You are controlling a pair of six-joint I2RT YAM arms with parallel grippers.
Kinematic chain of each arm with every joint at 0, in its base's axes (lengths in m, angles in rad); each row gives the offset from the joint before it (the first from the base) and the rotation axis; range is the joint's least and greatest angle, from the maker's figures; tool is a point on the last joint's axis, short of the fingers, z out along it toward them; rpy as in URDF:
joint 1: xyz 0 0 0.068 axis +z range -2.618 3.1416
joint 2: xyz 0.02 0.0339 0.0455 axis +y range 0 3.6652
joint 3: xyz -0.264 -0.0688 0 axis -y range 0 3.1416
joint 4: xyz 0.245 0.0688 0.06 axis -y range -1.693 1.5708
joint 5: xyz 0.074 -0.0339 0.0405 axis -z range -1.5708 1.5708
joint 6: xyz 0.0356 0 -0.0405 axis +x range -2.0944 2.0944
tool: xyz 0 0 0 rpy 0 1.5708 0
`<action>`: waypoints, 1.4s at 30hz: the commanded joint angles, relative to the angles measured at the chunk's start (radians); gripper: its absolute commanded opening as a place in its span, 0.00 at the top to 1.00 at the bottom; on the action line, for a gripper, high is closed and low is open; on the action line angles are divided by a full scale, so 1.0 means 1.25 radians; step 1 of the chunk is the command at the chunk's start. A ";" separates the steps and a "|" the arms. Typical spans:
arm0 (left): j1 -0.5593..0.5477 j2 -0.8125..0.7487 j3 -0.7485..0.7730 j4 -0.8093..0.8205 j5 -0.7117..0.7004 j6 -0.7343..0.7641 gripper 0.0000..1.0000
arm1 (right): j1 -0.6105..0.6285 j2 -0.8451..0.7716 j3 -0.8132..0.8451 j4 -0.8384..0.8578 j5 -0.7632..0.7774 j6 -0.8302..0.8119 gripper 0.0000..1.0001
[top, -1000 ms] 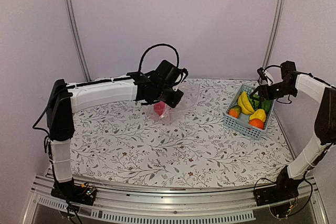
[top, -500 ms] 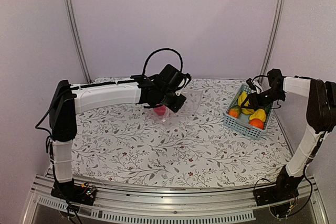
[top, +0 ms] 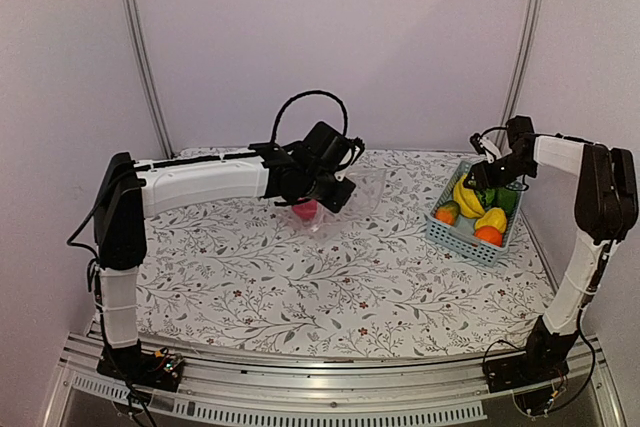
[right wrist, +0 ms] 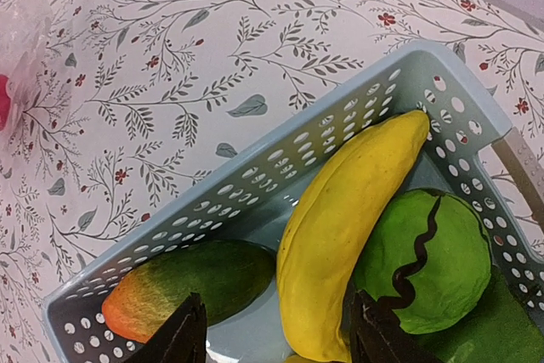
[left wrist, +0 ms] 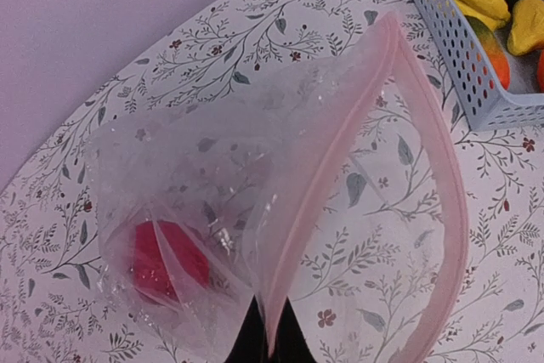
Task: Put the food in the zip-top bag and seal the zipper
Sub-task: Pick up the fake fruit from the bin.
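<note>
Near edge of the desk [top: 300,297]: bare flowered cloth across the whole width, open room between the two arm bases. Past the middle, short of the far edge, the left gripper [top: 328,193] pinches the mouth edge of the zip-top bag [top: 352,195], holding that lip lifted. Only the left wrist view shows the grip: dark fingertips closed on the pink zipper [left wrist: 327,184], whose two sides gape apart in a wide loop. The bag's long axis runs left-near to right-far. The mouth points at the right edge and the closed end is to the left. One red piece [left wrist: 166,261] sits in that closed end. From above it is only a red spot [top: 305,209] under the gripper. Bare cloth separates the bag from the light-blue basket [top: 462,237], which stands against the right edge near the far right corner. The right gripper [top: 483,175] hangs over the basket's far end. The right wrist view shows it part open, one fingertip on each side of the banana [right wrist: 348,218]; contact cannot be told. The banana lies roughly lengthwise in the basket, between a green-orange piece [right wrist: 195,282] and a green piece [right wrist: 425,261]. The top view adds a yellow piece [top: 491,218] and an orange piece [top: 488,235] at the near end.
</note>
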 commanded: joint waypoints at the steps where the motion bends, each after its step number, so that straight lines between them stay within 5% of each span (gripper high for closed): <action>1: -0.003 -0.022 -0.007 0.013 -0.004 -0.009 1.00 | 0.012 0.038 0.005 0.009 0.059 0.000 0.45; 17: -0.004 -0.011 0.000 0.014 0.005 -0.014 1.00 | 0.042 0.122 0.019 0.028 0.168 0.014 0.47; 25: -0.004 -0.011 -0.003 0.013 0.010 -0.023 1.00 | 0.043 0.036 -0.017 0.057 0.162 0.036 0.72; 32: -0.003 -0.003 0.004 0.019 0.011 -0.032 1.00 | 0.042 -0.116 -0.052 0.043 0.143 0.034 0.82; 42: 0.019 0.013 0.036 0.054 0.063 -0.127 1.00 | 0.042 -0.286 -0.108 0.074 -0.215 0.019 0.98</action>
